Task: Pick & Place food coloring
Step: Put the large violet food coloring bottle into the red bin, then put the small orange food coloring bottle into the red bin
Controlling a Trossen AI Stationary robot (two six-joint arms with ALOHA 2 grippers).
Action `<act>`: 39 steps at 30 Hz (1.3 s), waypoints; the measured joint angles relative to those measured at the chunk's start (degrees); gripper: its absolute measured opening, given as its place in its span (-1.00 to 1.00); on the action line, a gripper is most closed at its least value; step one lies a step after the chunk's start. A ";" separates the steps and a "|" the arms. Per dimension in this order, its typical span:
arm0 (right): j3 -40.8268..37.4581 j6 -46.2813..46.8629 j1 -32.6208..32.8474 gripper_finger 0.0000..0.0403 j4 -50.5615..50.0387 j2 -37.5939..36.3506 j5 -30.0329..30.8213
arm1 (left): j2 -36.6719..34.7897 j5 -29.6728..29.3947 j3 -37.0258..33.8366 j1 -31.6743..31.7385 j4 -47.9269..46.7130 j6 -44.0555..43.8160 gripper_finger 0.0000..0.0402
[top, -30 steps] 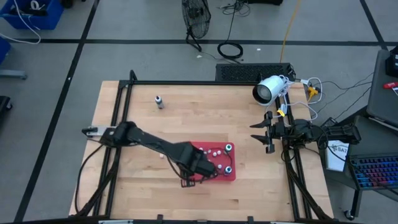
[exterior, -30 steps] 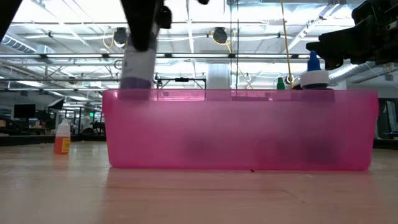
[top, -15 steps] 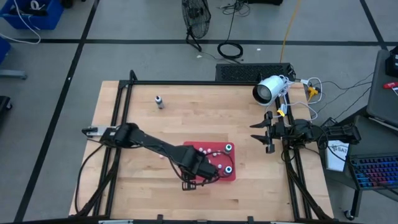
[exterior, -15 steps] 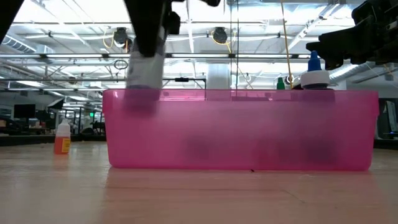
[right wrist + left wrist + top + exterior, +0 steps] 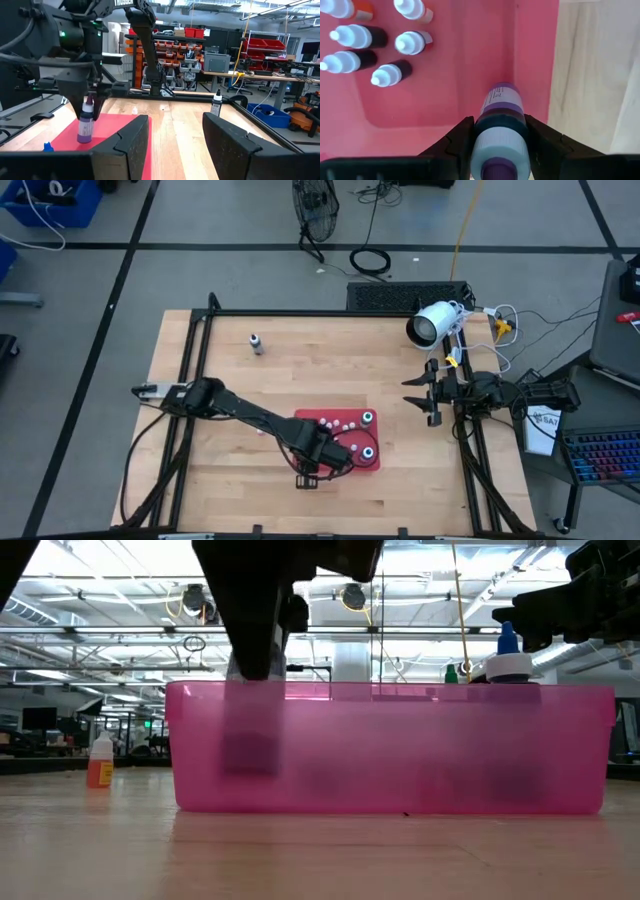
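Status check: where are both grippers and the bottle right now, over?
Left gripper shut on purple bottle, low inside the red tray, near its wall. Right gripper open, parked at table's right edge. Other bottles clear of the drop spot.

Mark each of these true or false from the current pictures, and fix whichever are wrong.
1. The left pincer is shut on a purple bottle. True.
2. That purple bottle lies flat on the wooden table. False: it is held upright over the red tray, near one edge.
3. The right pincer holds a bottle. False: its fingers are apart with nothing between them, and it waits off the tray at the table's right side.
4. Several small white-capped bottles already sit in the tray. True.
5. One bottle stands alone on the wood, far from the tray. True.
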 joint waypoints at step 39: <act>-0.01 -0.02 0.01 -0.13 -0.10 0.39 0.00 | -14.15 -20.50 -0.74 -0.64 -17.10 -19.87 0.28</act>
